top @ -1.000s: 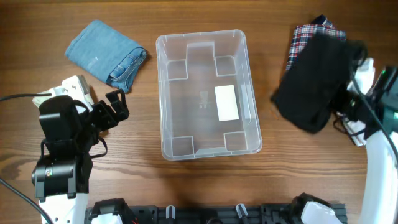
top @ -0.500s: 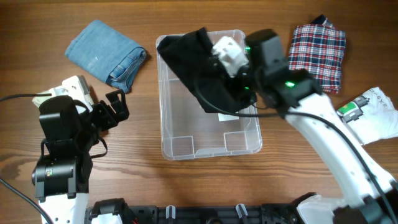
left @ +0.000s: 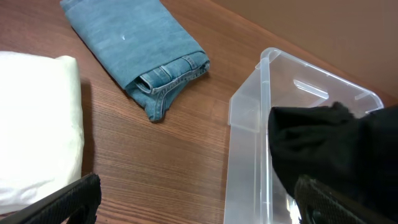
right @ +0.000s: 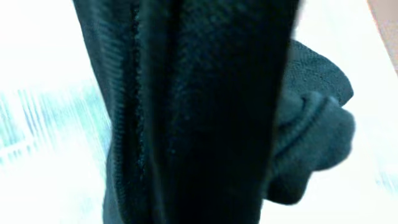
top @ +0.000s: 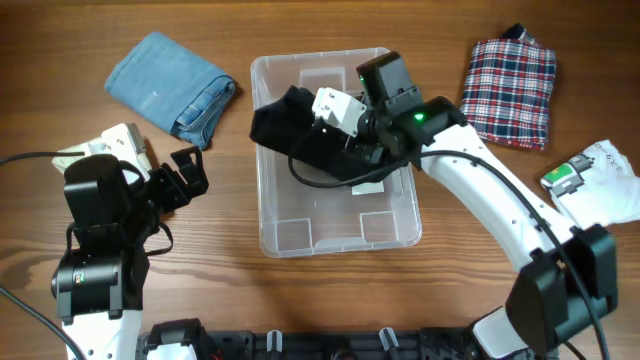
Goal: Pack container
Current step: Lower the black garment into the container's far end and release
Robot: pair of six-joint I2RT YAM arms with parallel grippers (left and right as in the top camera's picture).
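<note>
The clear plastic container (top: pixel 300 218) stands at the table's middle; its wall also shows in the left wrist view (left: pixel 247 118). My right gripper (top: pixel 358 150) is shut on a black garment (top: pixel 300 135) and holds it over the container's far half, with the cloth reaching to the left rim. The black garment fills the right wrist view (right: pixel 211 112) and hides the fingers there. It also shows in the left wrist view (left: pixel 329 149). My left gripper (top: pixel 190 172) is open and empty, left of the container, over bare wood (left: pixel 196 208).
Folded blue jeans (top: pixel 170 85) lie at the far left, also in the left wrist view (left: pixel 140 46). A white garment (top: pixel 110 140) lies beside the left arm. A folded plaid shirt (top: pixel 510 90) lies far right. A white item with a green label (top: pixel 600 185) lies at the right edge.
My right arm swung from the right edge to over the container, carrying the black garment, then lowered it toward the far half. The plaid shirt is uncovered. The left arm stayed still.
</note>
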